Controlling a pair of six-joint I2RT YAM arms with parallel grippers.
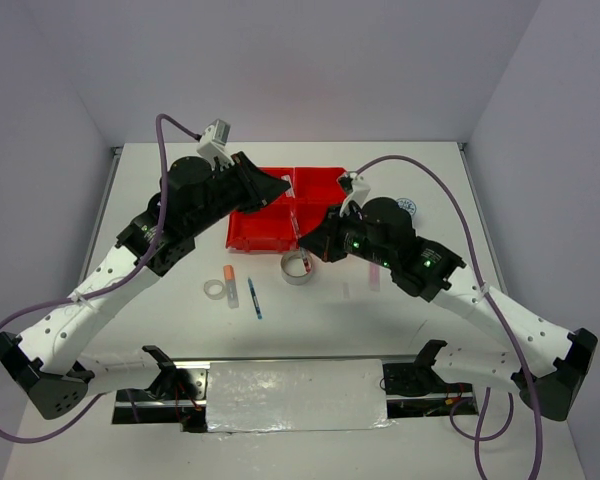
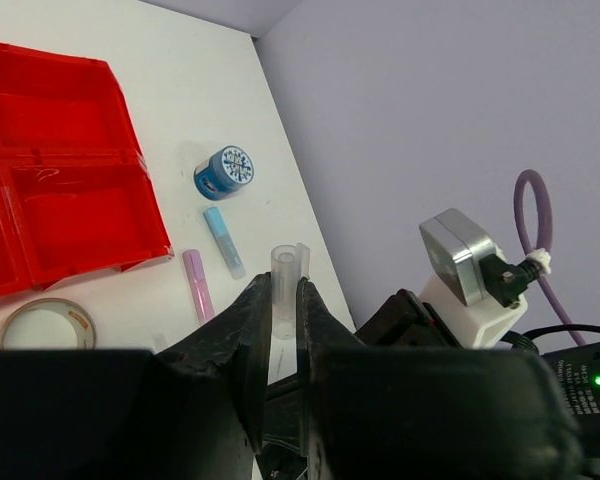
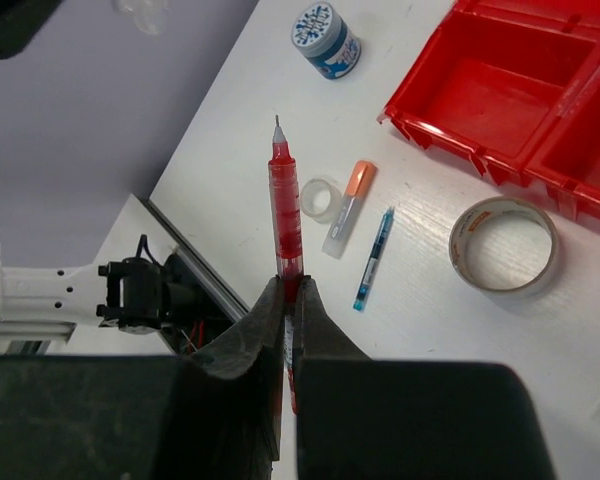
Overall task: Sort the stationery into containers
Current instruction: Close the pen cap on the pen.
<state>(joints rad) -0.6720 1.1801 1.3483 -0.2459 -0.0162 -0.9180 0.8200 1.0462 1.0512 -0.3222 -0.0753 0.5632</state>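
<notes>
Pinching one pen (image 3: 285, 205), perhaps one tube (image 2: 287, 290); one tray (image 1: 260, 242)

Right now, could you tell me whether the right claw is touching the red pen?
Touching. The right wrist view shows the red pen pinched between the fingers of the right claw, its tip sticking out beyond them.

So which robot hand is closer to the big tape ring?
Right. The right gripper, pinching a red pen, hangs just beside the tape ring; the left gripper, pinching a clear tube, is farther back over the red tray.
</notes>
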